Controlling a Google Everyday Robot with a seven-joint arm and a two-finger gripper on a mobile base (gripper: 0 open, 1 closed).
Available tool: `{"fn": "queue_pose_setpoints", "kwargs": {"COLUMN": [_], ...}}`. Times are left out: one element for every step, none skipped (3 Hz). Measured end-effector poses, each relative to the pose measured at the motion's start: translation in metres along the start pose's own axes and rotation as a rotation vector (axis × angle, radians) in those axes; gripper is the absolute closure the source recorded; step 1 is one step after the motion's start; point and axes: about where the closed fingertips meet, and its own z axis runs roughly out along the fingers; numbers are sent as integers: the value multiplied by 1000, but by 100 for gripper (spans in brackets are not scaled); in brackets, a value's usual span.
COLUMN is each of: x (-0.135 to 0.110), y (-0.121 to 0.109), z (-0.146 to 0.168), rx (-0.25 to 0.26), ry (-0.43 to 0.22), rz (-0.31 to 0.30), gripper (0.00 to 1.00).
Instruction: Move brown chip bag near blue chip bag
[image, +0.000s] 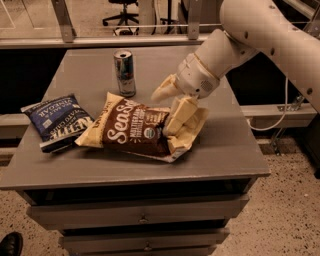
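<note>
Brown bag (131, 134) at claw (165, 112): "Sea"; blue bag (57, 120): "KETTLE".

Glossy white tubular arm (260, 30), cream gripper (164, 112) at its tip

The gripper (163, 114) sits at the 3 o'clock end of the brown chip bag (134, 133) and covers part of that end, so its hold on the bag cannot be determined. The arm (260, 30) is cut off by the picture's edges at 12 and 3 o'clock. The print on the can (124, 70), at 12 o'clock from the brown bag, is too small to read, and a shoe (10, 243) is cut off at the 7 o'clock corner.
</note>
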Motion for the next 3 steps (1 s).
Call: {"fn": "queue_pose_setpoints", "kwargs": {"x": [3, 9, 38], "y": [-14, -26, -32], "z": [-6, -47, -130], "rx": [23, 91, 233], "ry": [-3, -7, -82], "rz": [66, 103, 184], "gripper": [0, 0, 0]}}
